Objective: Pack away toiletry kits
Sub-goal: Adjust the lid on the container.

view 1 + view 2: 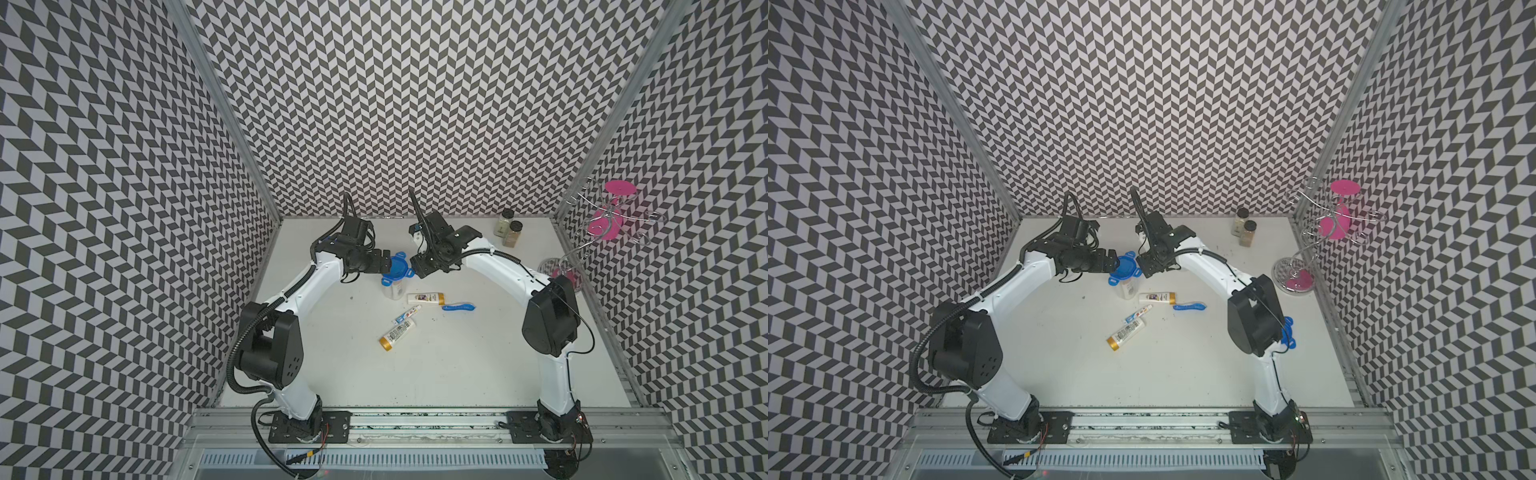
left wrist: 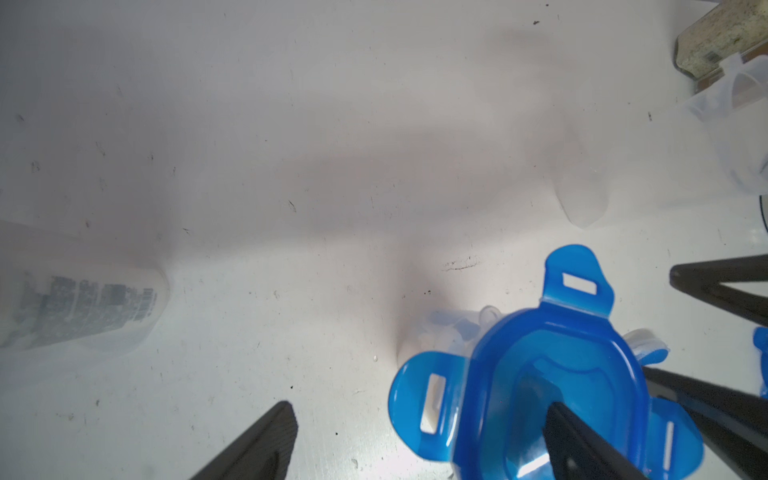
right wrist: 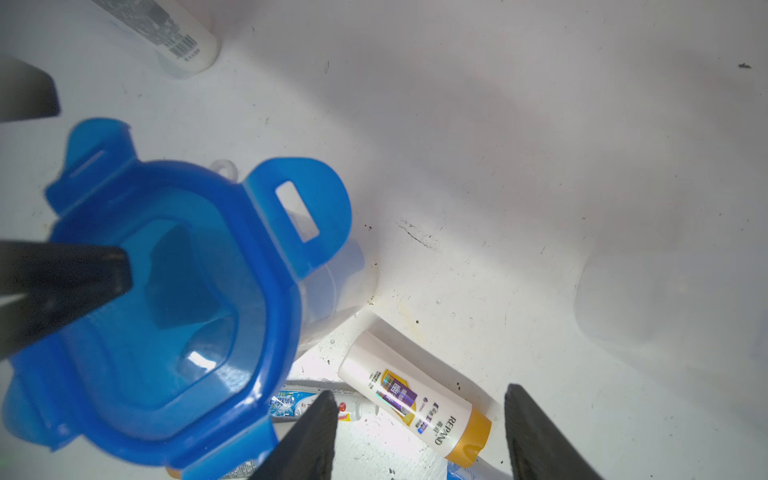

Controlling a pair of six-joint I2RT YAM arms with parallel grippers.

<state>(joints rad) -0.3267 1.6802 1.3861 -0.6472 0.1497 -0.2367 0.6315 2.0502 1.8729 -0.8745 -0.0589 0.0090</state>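
A clear cup (image 1: 392,289) stands mid-table with its blue four-tab lid (image 1: 397,268) on top, tabs sticking out. My left gripper (image 1: 385,264) is open wide at the lid's left side; in the left wrist view one finger (image 2: 582,449) lies over the lid (image 2: 561,386). My right gripper (image 1: 415,268) is open on the lid's right side, hanging empty above a white gold-capped tube (image 3: 415,407). Nearer the front lie that tube (image 1: 426,298), a blue toothbrush (image 1: 457,307), a toothpaste tube (image 1: 406,314) and a second gold-capped tube (image 1: 397,332).
Two black-capped spice jars (image 1: 509,228) stand at the back right. A wire stand with pink discs (image 1: 606,220) fills the right corner. Another blue lid (image 1: 1287,332) peeks out behind the right arm. A printed white tube shows at the left of the left wrist view.
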